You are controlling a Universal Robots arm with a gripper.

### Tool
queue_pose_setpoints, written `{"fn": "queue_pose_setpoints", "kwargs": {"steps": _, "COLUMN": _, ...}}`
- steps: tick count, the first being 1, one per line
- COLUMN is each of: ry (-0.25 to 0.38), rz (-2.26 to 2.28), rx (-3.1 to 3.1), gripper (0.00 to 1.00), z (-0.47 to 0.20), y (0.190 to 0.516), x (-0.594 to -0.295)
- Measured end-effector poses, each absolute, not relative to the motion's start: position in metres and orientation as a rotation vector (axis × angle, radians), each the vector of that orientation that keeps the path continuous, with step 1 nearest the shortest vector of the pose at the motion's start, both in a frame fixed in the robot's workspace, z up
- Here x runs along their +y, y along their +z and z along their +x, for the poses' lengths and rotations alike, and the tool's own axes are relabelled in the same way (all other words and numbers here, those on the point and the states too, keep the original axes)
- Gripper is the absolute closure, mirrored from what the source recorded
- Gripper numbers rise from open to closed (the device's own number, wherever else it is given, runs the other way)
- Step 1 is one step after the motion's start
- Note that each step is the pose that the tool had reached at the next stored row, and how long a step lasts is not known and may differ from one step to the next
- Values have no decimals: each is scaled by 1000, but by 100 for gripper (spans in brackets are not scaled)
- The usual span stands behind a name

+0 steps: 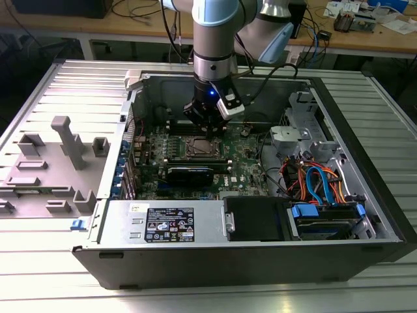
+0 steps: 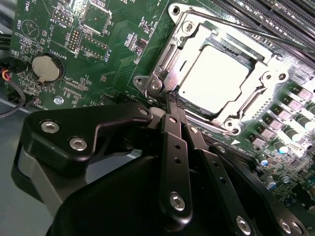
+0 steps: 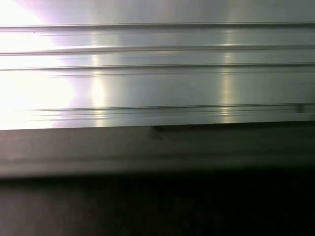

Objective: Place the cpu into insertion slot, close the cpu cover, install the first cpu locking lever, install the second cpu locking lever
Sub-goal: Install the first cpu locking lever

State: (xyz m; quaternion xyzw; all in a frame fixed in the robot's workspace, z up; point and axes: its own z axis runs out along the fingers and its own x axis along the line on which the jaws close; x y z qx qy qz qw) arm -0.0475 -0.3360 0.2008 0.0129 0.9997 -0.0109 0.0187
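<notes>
The open computer case point(image 1: 260, 215) is lying on the metal table point(image 1: 39, 280). The green motherboard point(image 2: 74, 44) is sitting inside it. The arm is holding the gripper point(image 2: 170, 101) low by the insertion slot point(image 2: 266, 105). The cpu cover point(image 2: 268, 78) is lying shut over the cpu point(image 2: 214, 81). The black fingers point(image 2: 173, 142) are pinched together, seemingly holding nothing, their tips touching the cover's corner. It looks like lever time; the next move is needing a careful, exact push.

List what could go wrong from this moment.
The black claw sits shut at the corner of the thin silvery metal cover frame, which lies down over the dull silver square chip. A slip there could scrape the green circuit board. The thin lever rod might escape its catch.
</notes>
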Motion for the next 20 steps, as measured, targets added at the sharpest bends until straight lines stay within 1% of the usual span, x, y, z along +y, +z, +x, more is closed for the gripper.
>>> {"fn": "queue_pose_setpoints", "kwargs": {"steps": 7, "ry": -25, "rz": 40, "rx": 3105, "gripper": 89, "z": -47, "y": 200, "x": -337}}
{"fn": "queue_pose_setpoints", "kwargs": {"steps": 15, "ry": 10, "rz": 41, "rx": 3107, "gripper": 89, "z": -48, "y": 201, "x": -337}}
{"fn": "queue_pose_setpoints", "kwargs": {"steps": 20, "ry": 20, "rz": 41, "rx": 3103, "gripper": 89, "z": -47, "y": 204, "x": -336}}
